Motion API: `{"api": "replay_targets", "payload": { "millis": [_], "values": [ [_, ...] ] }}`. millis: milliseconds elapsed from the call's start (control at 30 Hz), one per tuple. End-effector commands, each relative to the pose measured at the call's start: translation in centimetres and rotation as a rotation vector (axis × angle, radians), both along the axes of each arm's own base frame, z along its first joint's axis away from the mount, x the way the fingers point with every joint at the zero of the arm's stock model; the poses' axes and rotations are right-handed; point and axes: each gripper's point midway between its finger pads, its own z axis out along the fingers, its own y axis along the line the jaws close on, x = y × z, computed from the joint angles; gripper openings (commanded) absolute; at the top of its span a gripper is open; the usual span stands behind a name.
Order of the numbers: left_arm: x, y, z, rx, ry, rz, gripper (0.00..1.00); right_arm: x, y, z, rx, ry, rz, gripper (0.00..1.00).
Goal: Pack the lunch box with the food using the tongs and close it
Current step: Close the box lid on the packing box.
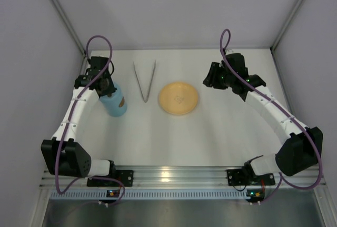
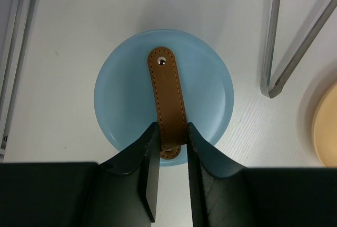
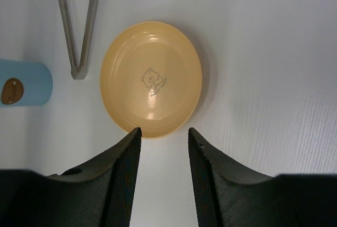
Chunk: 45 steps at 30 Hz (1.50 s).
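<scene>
The light blue lunch box stands at the left of the table with its round lid on it. My left gripper is straight above it, shut on the near end of the lid's brown strap knob. The silver tongs lie flat just right of the box, their joined end toward me. My right gripper hovers open and empty beside the far right edge of the orange plate. No food shows in any view.
The orange plate lies mid-table, bare, with a small bear print at its centre. White walls close in the table at the left, back and right. The arm bases sit on the rail at the near edge.
</scene>
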Motion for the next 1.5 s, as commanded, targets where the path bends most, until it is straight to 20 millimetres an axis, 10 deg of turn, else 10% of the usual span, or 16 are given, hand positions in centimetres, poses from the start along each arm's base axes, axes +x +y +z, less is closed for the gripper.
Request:
{"api": "replay_targets", "payload": {
  "millis": [0,567,900,1467],
  "values": [
    [0.9,-0.1,0.0,-0.013,-0.037,-0.010,0.03,1.2,1.1,3.1,0.036,-0.103,0.014,0.41],
    [1.7,-0.1,-1.1,-0.021,-0.001,-0.015,0.16,0.9,0.8,2.8,0.023,-0.101,0.016,0.41],
    [1.2,0.2,-3.1,0.010,0.098,-0.040,0.47,0.9,0.9,2.7,0.026,-0.096,0.017,0.41],
    [4.0,0.0,0.9,0.011,0.030,-0.053,0.57,0.8,1.0,3.3,0.032,-0.105,0.021,0.41]
  ]
}}
